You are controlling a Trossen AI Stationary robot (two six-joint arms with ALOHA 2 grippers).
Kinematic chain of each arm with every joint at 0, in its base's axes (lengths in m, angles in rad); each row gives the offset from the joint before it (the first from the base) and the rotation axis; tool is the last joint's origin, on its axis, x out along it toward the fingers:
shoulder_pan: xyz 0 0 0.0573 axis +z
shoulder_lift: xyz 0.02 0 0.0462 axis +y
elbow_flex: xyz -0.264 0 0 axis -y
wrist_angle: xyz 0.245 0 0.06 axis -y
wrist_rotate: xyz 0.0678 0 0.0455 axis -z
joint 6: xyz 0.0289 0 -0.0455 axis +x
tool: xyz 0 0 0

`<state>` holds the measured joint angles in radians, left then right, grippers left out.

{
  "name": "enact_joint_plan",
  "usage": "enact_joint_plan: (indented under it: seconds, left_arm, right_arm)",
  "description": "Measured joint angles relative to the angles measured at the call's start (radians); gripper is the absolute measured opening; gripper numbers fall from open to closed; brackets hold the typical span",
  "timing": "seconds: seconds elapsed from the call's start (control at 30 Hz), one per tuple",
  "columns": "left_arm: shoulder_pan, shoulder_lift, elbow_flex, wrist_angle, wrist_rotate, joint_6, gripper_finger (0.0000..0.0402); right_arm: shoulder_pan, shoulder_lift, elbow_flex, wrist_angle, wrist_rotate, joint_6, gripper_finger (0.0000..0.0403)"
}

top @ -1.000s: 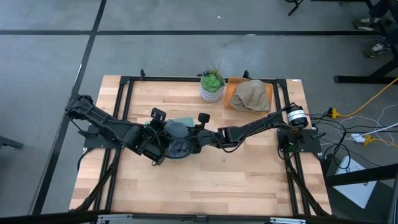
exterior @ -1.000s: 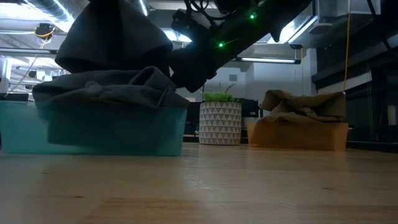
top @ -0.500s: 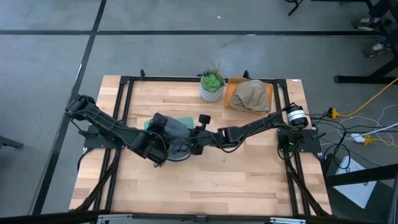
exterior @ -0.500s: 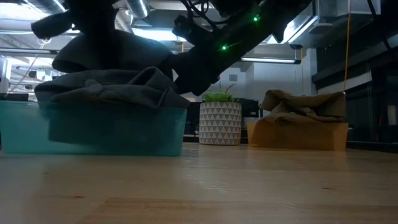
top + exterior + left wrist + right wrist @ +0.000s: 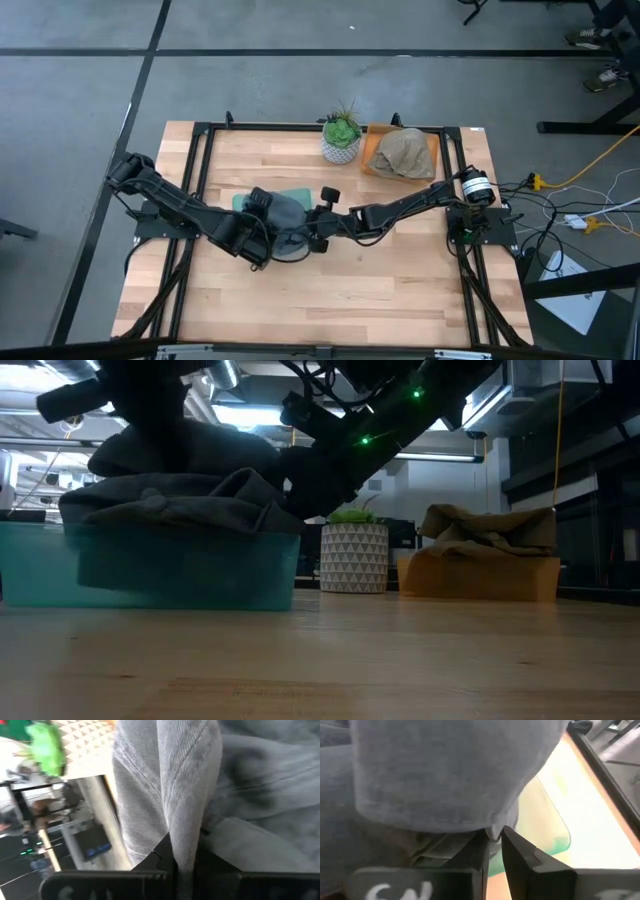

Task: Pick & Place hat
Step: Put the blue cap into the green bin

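A grey hat (image 5: 284,214) lies crumpled over a teal bin (image 5: 241,201) in the middle of the table; in the low view it drapes over the bin's rim (image 5: 180,535). My left gripper (image 5: 264,210) comes from the table's left, slants down onto the hat and is shut on it. My right gripper (image 5: 312,233) reaches in from the right. In the right wrist view its fingers (image 5: 494,847) stand a narrow gap apart, with the hat's rim edge (image 5: 492,834) right at their tips. My left gripper pinches a raised fold of the hat's cloth (image 5: 186,827) between its two fingers, coming slanting down from the table's left. The fold runs on from the fingertips, and the rest of the hat lies on the bin. My right gripper's fingertips are at the hat's rim edge; whether they touch it I cannot tell.
A potted plant in a white patterned pot (image 5: 342,138) stands at the far middle. Beside it, at the far right, a tan hat (image 5: 401,152) lies on an orange tray (image 5: 372,165). Bare wood (image 5: 330,290) stretches across the near half of the table.
My left gripper has come down toward the bin with the hat's fold still in its fingers. The part of the hat that it held high has sunk and now lies lower on the heap over the bin.
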<state>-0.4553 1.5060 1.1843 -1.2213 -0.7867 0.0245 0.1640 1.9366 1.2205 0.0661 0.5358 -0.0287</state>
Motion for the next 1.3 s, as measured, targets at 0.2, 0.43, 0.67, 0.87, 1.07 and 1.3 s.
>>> enact_joint_plan:
  seconds: [0.2, 0.43, 0.67, 0.87, 1.07, 1.3]
  left_arm:
    - [0.004, 0.039, 0.0, 0.005, 0.126, -0.003, 0.0011]
    - [0.014, 0.07, 0.0, 0.047, 0.204, -0.025, 0.0024]
    - [0.052, 0.069, 0.0, 0.105, 0.352, -0.152, 0.0094]
    - [0.074, 0.042, 0.0, 0.113, 0.406, -0.206, 0.017]
    - [0.074, -0.008, 0.0, 0.168, 0.438, -0.206, 0.0225]
    - [0.069, -0.07, 0.0, 0.287, 0.54, -0.271, 0.0242]
  right_arm:
    - [0.0, 0.0, 0.0, -0.003, -0.075, 0.024, 0.0051]
    - [0.0, -0.006, 0.0, -0.056, -0.143, 0.071, 0.0053]
    - [0.0, -0.048, 0.0, -0.141, -0.248, 0.084, 0.0053]
    - [0.001, -0.112, -0.001, -0.233, -0.312, 0.08, 0.0053]
    - [0.001, -0.17, -0.001, -0.338, -0.366, 0.074, 0.0053]
    - [0.012, -0.23, 0.0, -0.472, -0.366, 0.061, 0.0053]
